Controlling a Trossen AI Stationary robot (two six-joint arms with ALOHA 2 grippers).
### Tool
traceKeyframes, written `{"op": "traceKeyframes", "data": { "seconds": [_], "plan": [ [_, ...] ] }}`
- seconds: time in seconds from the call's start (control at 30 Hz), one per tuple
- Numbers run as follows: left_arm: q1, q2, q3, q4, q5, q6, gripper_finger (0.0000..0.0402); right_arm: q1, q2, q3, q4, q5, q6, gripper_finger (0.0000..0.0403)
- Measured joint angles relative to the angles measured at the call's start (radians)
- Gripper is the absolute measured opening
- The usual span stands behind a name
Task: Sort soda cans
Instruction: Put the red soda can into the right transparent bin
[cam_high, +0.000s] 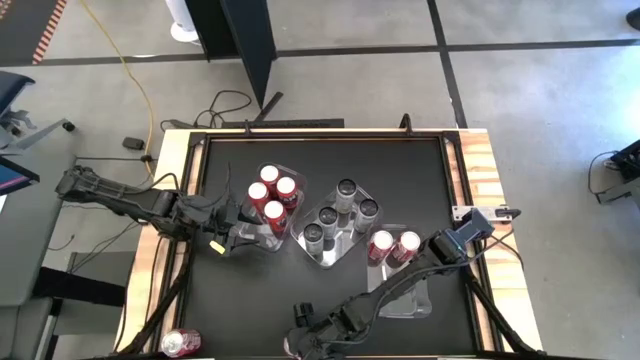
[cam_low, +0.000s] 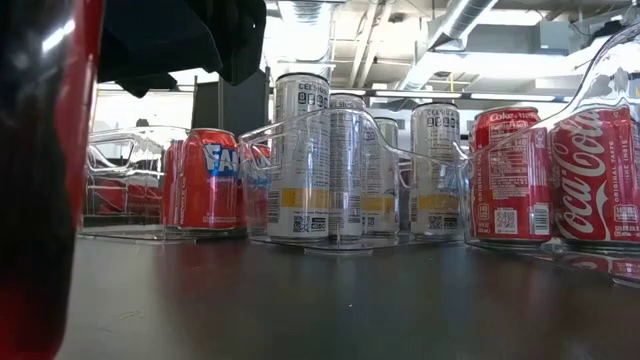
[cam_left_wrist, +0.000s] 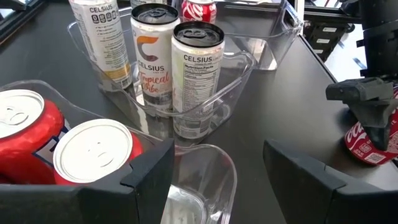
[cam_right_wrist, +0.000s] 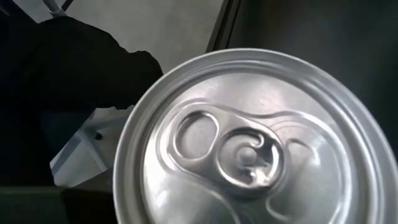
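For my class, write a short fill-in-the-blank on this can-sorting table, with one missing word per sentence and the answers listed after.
1. The left tray holds ____ red cans.
2. The tall silver cans stand in the ____ tray of the three.
3. The right tray holds ____ red cans.
4. One red can lies on its ____ at the table's near-left corner, outside every tray.

Missing words: four; middle; two; side

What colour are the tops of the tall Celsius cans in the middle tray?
Dark, nearly black tops on the white-and-silver Celsius cans, clearest in the left wrist view.
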Motion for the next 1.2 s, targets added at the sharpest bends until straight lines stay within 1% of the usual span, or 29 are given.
{"op": "traceKeyframes", "data": {
  "seconds": [0.13, 0.27, 0.4, 0.57, 0.73, 0.8, 0.83, 0.93, 1.03, 1.2],
  "plan": [
    [0.000, 0.000, 0.000, -0.001, 0.000, 0.000, 0.0239, 0.000, 0.000, 0.001, -0.001, 0.003, 0.000, 0.0296],
    [0.000, 0.000, 0.000, -0.001, 0.000, 0.000, 0.0239, -0.001, 0.000, 0.040, -0.059, 0.009, -0.005, 0.0296],
    [0.000, 0.000, 0.000, -0.002, 0.000, 0.000, 0.0239, 0.000, 0.000, 0.119, -0.150, 0.057, -0.038, 0.0296],
    [0.000, 0.000, 0.000, -0.002, 0.000, 0.001, 0.0239, 0.001, 0.000, 0.219, -0.280, 0.092, -0.068, 0.0296],
    [0.000, 0.000, 0.000, -0.006, 0.000, 0.001, 0.0239, 0.017, -0.001, 0.351, -0.471, 0.225, -0.071, 0.0296],
    [0.000, 0.000, 0.000, -0.008, 0.000, 0.008, 0.0239, 0.026, -0.019, 0.361, -0.523, 0.282, -0.068, 0.0296],
    [0.000, 0.000, 0.000, -0.010, 0.000, 0.011, 0.0239, 0.030, -0.039, 0.346, -0.529, 0.302, -0.058, 0.0296],
    [0.000, 0.000, 0.000, -0.014, 0.000, 0.012, 0.0239, 0.042, -0.091, 0.344, -0.620, 0.366, 0.020, 0.0296],
    [0.000, 0.000, 0.000, -0.017, 0.000, 0.023, 0.0239, 0.064, -0.144, 0.346, -0.718, 0.459, 0.101, 0.0296],
    [0.000, 0.000, 0.000, -0.016, 0.000, 0.036, 0.0239, 0.100, -0.202, 0.346, -0.905, 0.551, 0.295, 0.0296]
  ]
}}
